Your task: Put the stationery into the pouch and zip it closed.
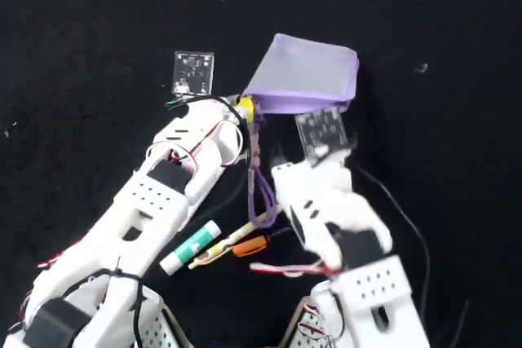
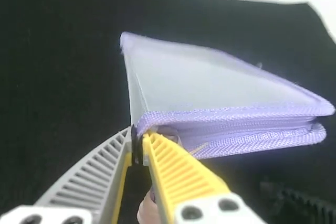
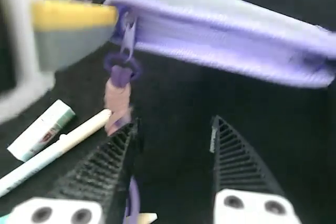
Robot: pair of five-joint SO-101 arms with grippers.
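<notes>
Fingers of the left gripper, one yellow and one grey, are pressed together on a corner of the lilac pouch, pinching the woven edge where the zipper track ends. Seen from above, that corner sits at about 9 o'clock on the pouch, and the left gripper comes at it from 7 o'clock. The pouch is held in the air a little past the middle of the black table cloth, toward 12 o'clock, with its flat side tilted up.

On the other side, the right gripper has its two black fingers part open and nothing between them. It hangs just off the pouch's near long edge, at the 6 o'clock side, without touching it. The zipper pull is right at the corner the left gripper holds. From it a purple wrist strap trails down toward 6 o'clock, passing between the two arms in the overhead view.

Whether the zip is done up along that edge, I cannot tell from here.

Out on the cloth at 7 o'clock from the pouch, well apart from it, lie a white glue stick with a green label, a pale pen just beside it, and an orange-bodied item next to the pen. The strap's loop ends close to the pen.
</notes>
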